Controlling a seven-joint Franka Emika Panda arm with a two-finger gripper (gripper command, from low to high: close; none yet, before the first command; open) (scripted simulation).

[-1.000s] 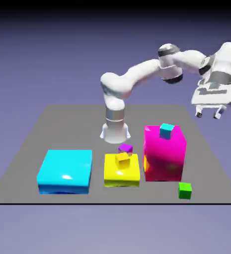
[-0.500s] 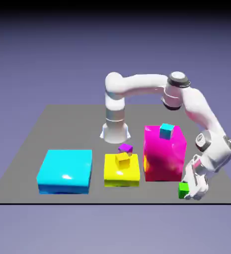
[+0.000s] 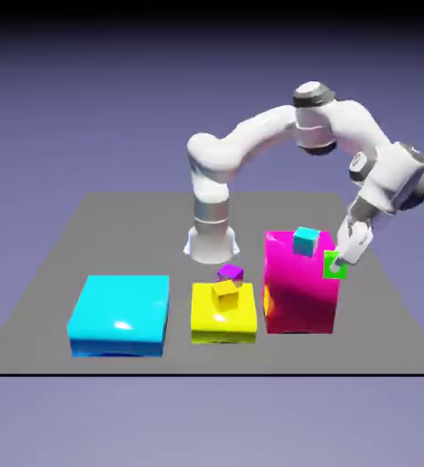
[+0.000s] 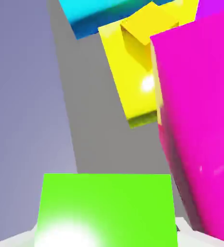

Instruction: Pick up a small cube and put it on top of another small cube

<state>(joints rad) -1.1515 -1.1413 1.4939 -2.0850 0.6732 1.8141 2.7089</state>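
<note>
So it can top the purple cube [image 3: 231, 274], farther left | green cube [image 3: 335, 265] clasped between fingers [image 3: 353, 244] | raised off tabletop [image 3: 46, 301], right

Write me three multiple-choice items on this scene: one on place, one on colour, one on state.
1. The small orange-yellow cube rests on the:
A) cyan block
B) yellow block
C) magenta block

2. The small cube on top of the magenta block is:
A) teal
B) purple
C) orange-yellow

3. The green cube is:
A) on the table
B) on the yellow block
C) held off the table

1 B: the orange-yellow cube sits on the yellow block.
2 A: a teal cube tops the magenta block.
3 C: the claw grips the green cube in the air.
</note>
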